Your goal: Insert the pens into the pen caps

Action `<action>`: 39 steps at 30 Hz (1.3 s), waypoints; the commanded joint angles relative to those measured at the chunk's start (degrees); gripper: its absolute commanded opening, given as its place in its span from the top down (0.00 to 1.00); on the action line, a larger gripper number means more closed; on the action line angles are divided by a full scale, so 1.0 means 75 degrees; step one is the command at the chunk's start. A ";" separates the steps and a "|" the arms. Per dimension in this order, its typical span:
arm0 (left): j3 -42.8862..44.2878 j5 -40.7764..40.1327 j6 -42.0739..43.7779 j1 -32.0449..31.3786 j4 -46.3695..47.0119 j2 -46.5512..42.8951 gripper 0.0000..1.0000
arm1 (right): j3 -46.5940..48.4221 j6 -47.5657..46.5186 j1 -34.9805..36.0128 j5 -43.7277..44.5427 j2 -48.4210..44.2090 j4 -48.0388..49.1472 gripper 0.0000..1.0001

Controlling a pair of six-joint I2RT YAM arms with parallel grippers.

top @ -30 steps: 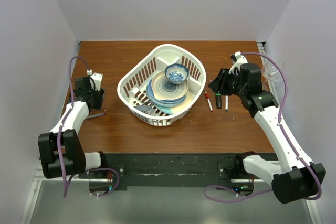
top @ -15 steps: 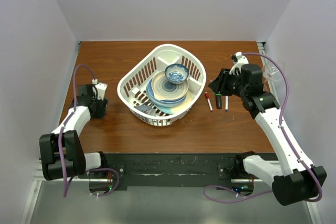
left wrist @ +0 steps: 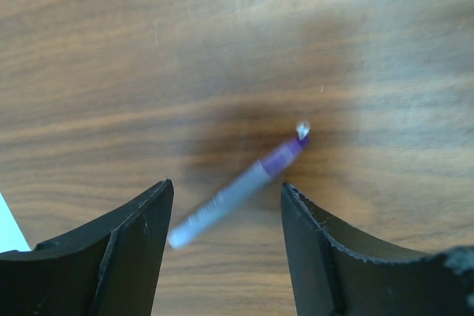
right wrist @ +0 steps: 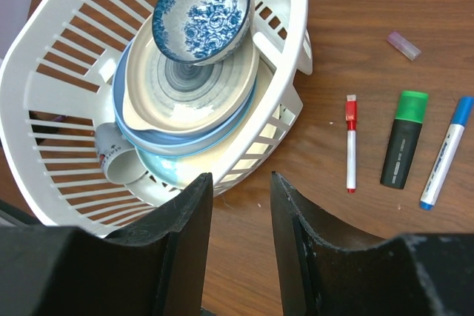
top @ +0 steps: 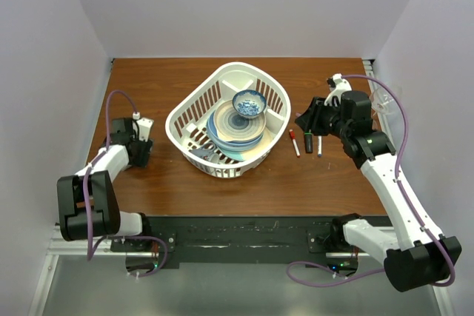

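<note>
In the left wrist view a thin white-barrelled pen (left wrist: 237, 194) with a purple end lies slantwise on the wood. My left gripper (left wrist: 226, 186) is open, low over it, one finger on each side, not touching. Under that gripper (top: 137, 149) the pen is hidden in the top view. At the right lie a red-capped pen (right wrist: 351, 143), a black marker with green end (right wrist: 404, 138) and a blue-ended pen (right wrist: 444, 152). A small lilac cap (right wrist: 404, 45) lies beyond them. My right gripper (right wrist: 241, 177) is open and empty, above the table beside the basket.
A white basket (top: 181, 112) holds stacked plates, a blue-patterned bowl (top: 249, 103) and a cup (right wrist: 118, 155) in the table's middle. A clear glass (top: 381, 100) stands at the far right edge. White walls close in on both sides.
My left gripper has moved toward the near edge and now sits over the purple-ended pen. The right arm and the three pens have not moved.
</note>
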 commanded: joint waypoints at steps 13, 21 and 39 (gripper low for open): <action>0.0353 0.0350 -0.0162 0.0047 0.0156 0.0537 0.55 | 0.0286 -0.0162 -0.0036 0.0104 -0.0039 0.0067 0.59; 0.0376 0.0350 -0.0255 0.0058 0.0027 0.0701 0.85 | 0.0239 -0.0244 -0.0036 0.0338 -0.0180 -0.0027 0.59; 0.1349 -0.0071 -0.1521 0.0129 -0.0301 0.0455 1.00 | 0.0720 0.0375 -0.0036 0.0339 -0.0578 -0.0086 0.59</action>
